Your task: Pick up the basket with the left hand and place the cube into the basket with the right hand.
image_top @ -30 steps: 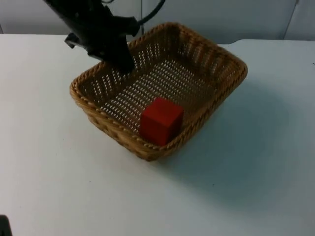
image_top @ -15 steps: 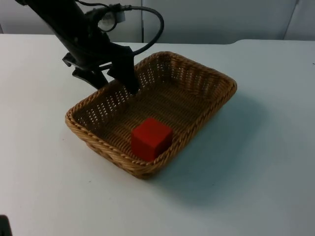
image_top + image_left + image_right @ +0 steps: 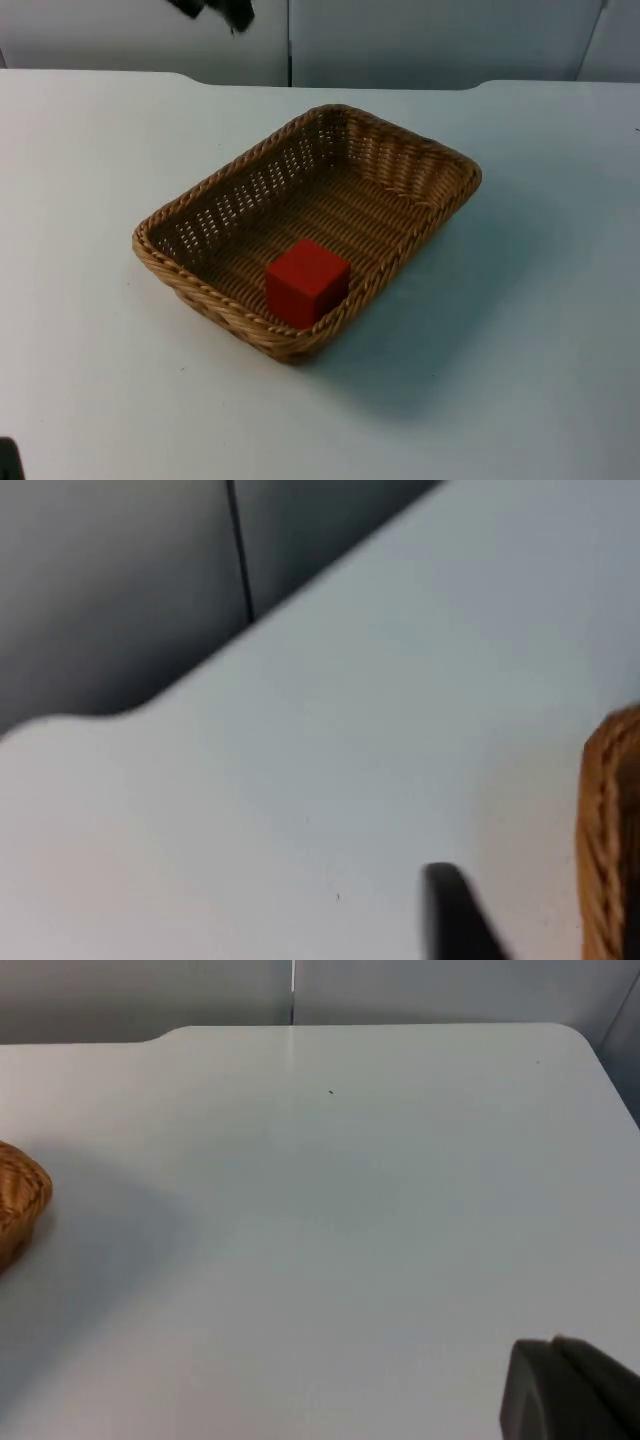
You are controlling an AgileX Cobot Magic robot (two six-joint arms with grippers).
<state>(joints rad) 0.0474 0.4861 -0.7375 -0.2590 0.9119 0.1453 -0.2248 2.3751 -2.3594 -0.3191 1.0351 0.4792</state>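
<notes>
Cube (image 3: 307, 281) sits inside the basket (image 3: 400, 240), at its near end, touching or just beside the front wall. Basket rests flat on the table (image 3: 520, 380), nothing gripping it. My left hand (image 3: 215, 10) is high at the far edge by the partition wall (image 3: 430, 40), well apart from the basket; can't tell if it's open or closed, holds nothing that I can see. Left wrist cam catches a bit of basket rim (image 3: 610, 830) beside my fingertip (image 3: 455, 910). Right hand (image 3: 570, 1390) waits off to the side over bare table; state unclear too. Risks, imo: task looks done, so any regrasp could tilt the basket and roll the cube out; a careless sweep could snag the rim.
</notes>
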